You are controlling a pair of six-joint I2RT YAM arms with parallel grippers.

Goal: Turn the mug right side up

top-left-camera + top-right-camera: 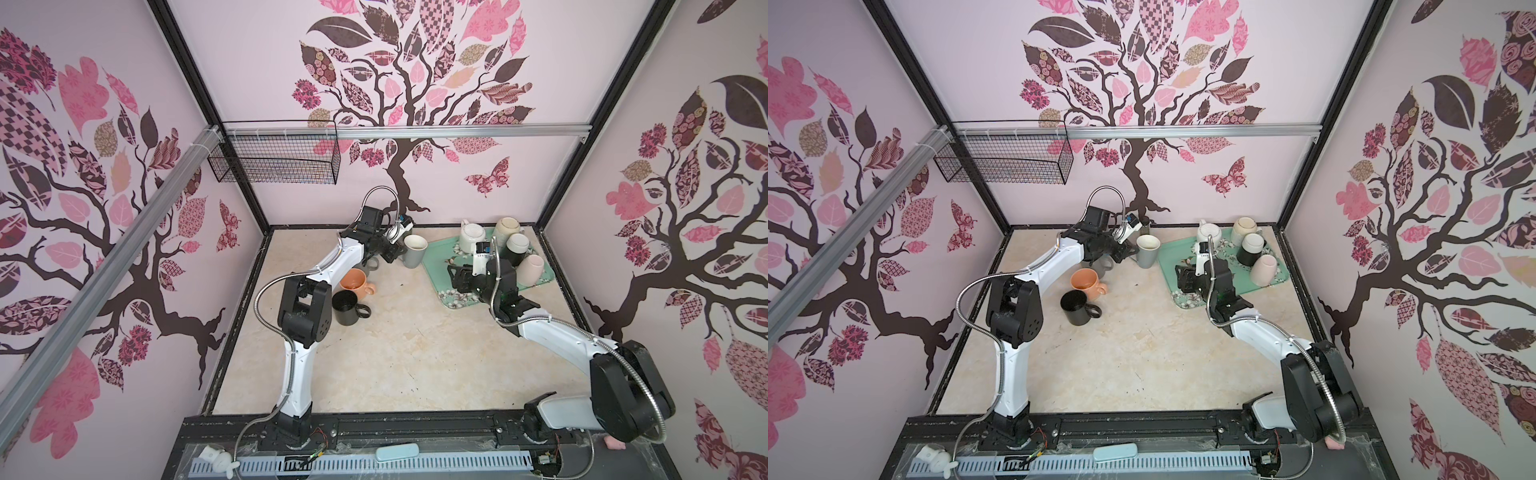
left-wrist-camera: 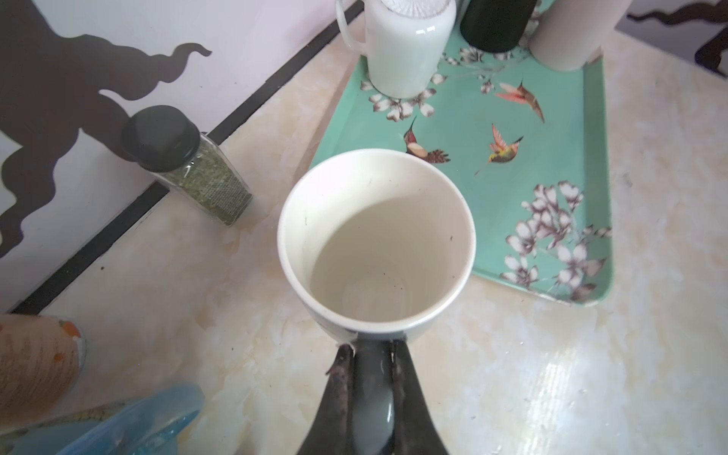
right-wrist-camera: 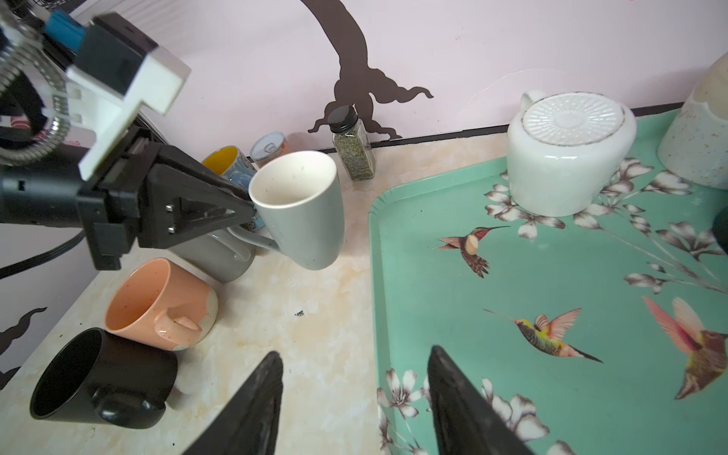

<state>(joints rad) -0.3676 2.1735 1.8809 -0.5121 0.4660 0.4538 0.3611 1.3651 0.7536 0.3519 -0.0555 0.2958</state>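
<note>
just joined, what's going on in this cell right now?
The left gripper is shut on the handle of the grey mug, which is mouth up and slightly tilted beside the teal tray. The right gripper hangs open and empty over the tray's near edge. A white mug sits upside down on the tray.

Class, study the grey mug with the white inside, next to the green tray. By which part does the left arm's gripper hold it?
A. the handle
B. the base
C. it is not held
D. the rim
A: in the left wrist view the jaws of the left gripper are shut on the handle of the grey mug.
</note>
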